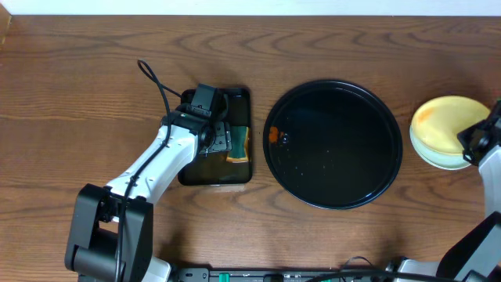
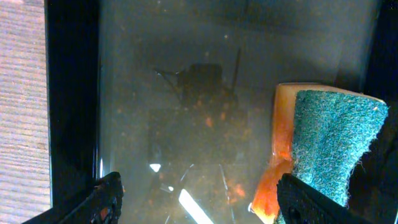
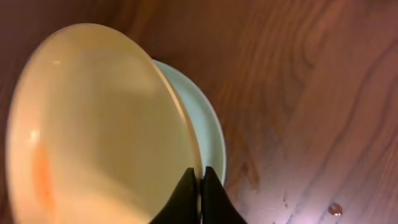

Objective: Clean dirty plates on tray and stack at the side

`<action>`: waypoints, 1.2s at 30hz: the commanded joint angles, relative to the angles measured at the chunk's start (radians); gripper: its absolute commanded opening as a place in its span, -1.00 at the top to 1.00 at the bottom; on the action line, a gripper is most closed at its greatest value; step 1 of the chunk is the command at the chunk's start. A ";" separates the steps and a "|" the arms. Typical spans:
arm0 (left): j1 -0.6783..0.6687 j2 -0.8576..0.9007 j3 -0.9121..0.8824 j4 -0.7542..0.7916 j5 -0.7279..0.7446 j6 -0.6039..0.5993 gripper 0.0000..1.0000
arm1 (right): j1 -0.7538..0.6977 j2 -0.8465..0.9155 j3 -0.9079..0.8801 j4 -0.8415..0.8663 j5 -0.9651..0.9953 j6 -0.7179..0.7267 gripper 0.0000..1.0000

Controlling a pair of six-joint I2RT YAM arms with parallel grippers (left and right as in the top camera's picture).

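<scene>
Got the right tool (image 3: 200, 186) pinching the yellow plate (image 3: 93, 124) by its rim, tilted onto the mint plate (image 3: 210, 134) on the counter (image 1: 94, 78) beside the round tray (image 1: 344, 149) (stacking, probably), with the left tool (image 2: 202, 196) spread wide over the sponge (image 2: 329, 143).

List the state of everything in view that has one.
yellow plate: atop the mint plate, orange-smeared, rim gripped.
mint plate: on the table, underneath.
round tray: plateless, one orange spot.
rectangular tray: orange-flecked, wet-looking.
sponge: lying in it, stained orange, ungripped.
left gripper: open above it.
right gripper: shut on yellow plate.
</scene>
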 commanded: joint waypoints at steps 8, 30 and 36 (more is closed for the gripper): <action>0.001 0.000 0.009 -0.002 -0.020 -0.005 -0.60 | 0.030 0.013 0.002 0.058 -0.280 -0.210 0.24; 0.124 -0.166 0.026 -0.183 -0.020 0.048 -0.61 | 0.541 -0.014 0.002 -0.152 -0.438 -0.555 -0.39; 0.116 -0.360 -0.064 -0.183 -0.019 0.047 -0.61 | 0.546 -0.168 -0.012 -0.206 -0.412 -0.532 -0.99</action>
